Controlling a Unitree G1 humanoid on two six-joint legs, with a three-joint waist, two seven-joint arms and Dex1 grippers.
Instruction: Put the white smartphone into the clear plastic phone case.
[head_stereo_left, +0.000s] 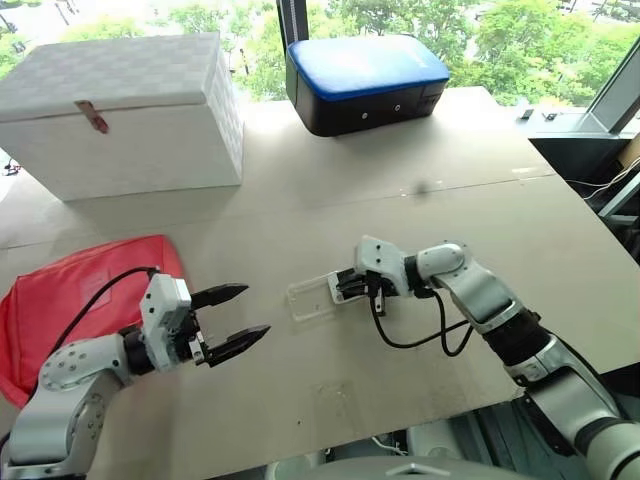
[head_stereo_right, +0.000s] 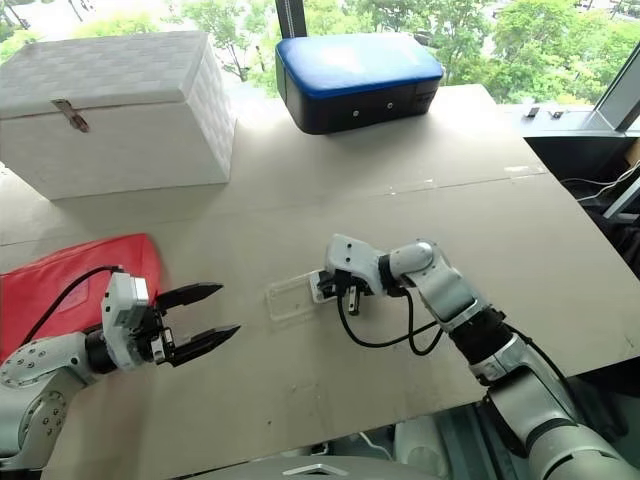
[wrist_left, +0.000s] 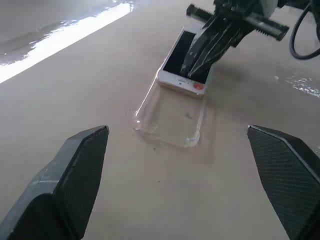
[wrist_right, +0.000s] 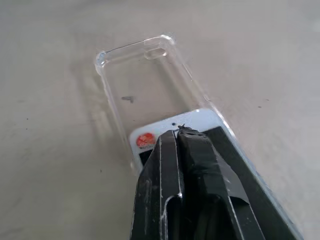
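Tabletop, pale board (head_stereo_left: 400, 180), set before windows with green trees behind.

Item 1: right gripper (head_stereo_left: 345, 285), fingers pressed together with nothing between them, tips resting on the screen of the white smartphone (wrist_left: 182, 62).

Item 2: white smartphone, lying flat directly under the right gripper's tips, screen up, a red round mark at its near end; that end sits at or just inside the open end of the clear plastic phone case (wrist_right: 145, 80).

Item 3: clear plastic phone case, flat on the board, just ahead of the right gripper's tips, most of its tray unfilled. It lies between the two grippers.

Item 4: left gripper (head_stereo_left: 232, 320), released, fingers spread wide, held apart from the case and pointing toward it.

Item 5: red pouch (head_stereo_left: 70, 290), just behind the left gripper.

Item 6: white lidded box (head_stereo_left: 130, 110), far beyond the left gripper.

Item 7: blue-topped black case (head_stereo_left: 365, 80), far beyond the right gripper.
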